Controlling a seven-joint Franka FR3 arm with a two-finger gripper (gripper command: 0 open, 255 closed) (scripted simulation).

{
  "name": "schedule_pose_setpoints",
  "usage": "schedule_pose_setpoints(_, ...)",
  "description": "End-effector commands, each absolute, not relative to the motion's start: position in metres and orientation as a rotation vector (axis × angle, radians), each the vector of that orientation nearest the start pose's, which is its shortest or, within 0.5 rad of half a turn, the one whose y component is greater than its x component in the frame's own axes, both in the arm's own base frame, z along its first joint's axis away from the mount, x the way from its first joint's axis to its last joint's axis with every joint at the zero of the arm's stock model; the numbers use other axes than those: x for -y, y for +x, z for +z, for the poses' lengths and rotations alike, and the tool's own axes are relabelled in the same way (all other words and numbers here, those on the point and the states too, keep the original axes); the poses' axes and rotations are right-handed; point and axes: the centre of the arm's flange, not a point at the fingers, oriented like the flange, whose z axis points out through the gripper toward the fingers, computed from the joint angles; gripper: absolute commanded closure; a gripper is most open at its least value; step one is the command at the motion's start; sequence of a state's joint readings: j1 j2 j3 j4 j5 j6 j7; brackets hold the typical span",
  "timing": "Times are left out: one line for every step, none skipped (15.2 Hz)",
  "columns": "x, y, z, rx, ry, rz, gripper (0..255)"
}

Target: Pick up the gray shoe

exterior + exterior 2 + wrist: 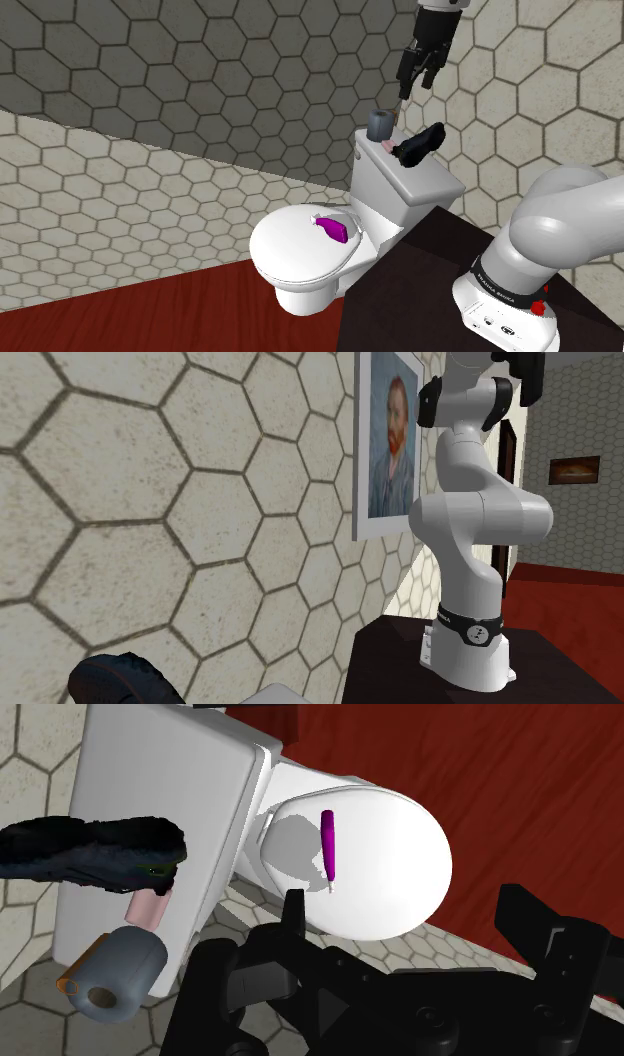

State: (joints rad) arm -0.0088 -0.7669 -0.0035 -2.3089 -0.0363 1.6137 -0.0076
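The shoe (420, 145) is dark, nearly black, and lies on the white toilet tank's lid (432, 180). My gripper (418, 82) hangs open in the air above the tank, off to one side of the shoe and apart from it. Through the wrist camera the shoe (95, 852) lies across the tank lid (150, 764), off to one side of my open gripper (410, 904), which holds nothing. A dark rounded shape, probably the same shoe (115, 677), sits at the second exterior view's lower left.
A grey roll (380, 124) and a small pink item (385, 146) stand next to the shoe on the tank. A purple object (333, 228) lies on the shut toilet lid (300, 250). A hexagon-tiled wall (200, 80) rises behind. The dark stand (420, 290) sits beside the toilet.
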Motion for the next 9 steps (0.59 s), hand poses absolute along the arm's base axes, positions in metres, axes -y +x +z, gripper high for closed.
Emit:
schedule_pose_setpoints(0.008,0.317,0.611,-0.006,-3.174,-0.113,0)
schedule_pose_setpoints(0.021,0.315,0.606,0.035,-3.17,-0.102,0)
schedule_pose_setpoints(0.033,0.314,0.601,0.075,-3.165,-0.09,0)
schedule_pose_setpoints(0.046,0.312,0.596,0.115,-3.16,-0.078,0)
schedule_pose_setpoints(0.059,0.311,0.591,0.155,-3.155,-0.067,0)
schedule_pose_setpoints(0.071,0.311,0.586,0.195,-3.148,-0.055,0)
schedule_pose_setpoints(0.084,0.31,0.581,0.234,-3.142,-0.044,0)
schedule_pose_setpoints(0.097,0.31,0.576,0.274,-3.134,-0.032,0)
schedule_pose_setpoints(0.11,0.311,0.571,0.313,-3.126,-0.02,0)
